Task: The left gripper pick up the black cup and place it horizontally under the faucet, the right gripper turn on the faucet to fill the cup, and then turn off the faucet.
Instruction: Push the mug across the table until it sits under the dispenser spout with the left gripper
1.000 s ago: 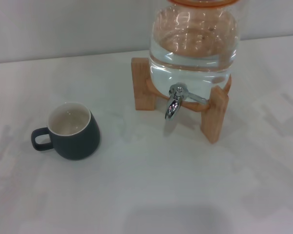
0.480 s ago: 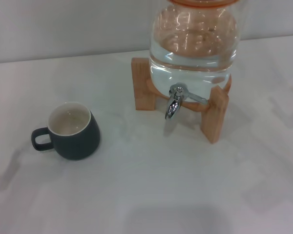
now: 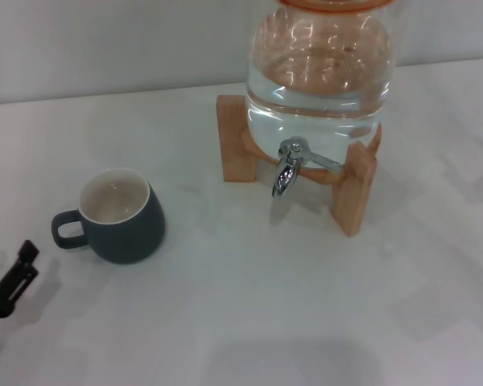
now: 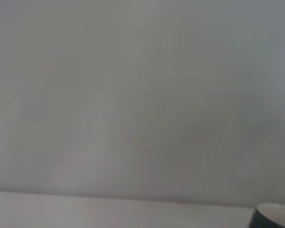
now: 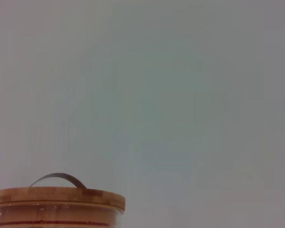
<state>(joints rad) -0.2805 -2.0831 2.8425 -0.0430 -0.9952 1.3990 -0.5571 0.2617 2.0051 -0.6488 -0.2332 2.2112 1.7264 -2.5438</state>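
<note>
One end effector in view: the left end effector (image 3: pixel 8 281) at the worktop's (image 3: pixel 249 305) near-left edge, mostly cropped, open. Cup (image 3: pixel 121 213) upright left of centre, handle facing it, ungrasped. Faucet (image 3: pixel 286 165) on the jar (image 3: pixel 320 72) at back. Risk: fingers clip the handle and spin or tip the cup.

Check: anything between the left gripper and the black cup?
No. Head view shows only bare table between the left gripper and the black cup.
</note>
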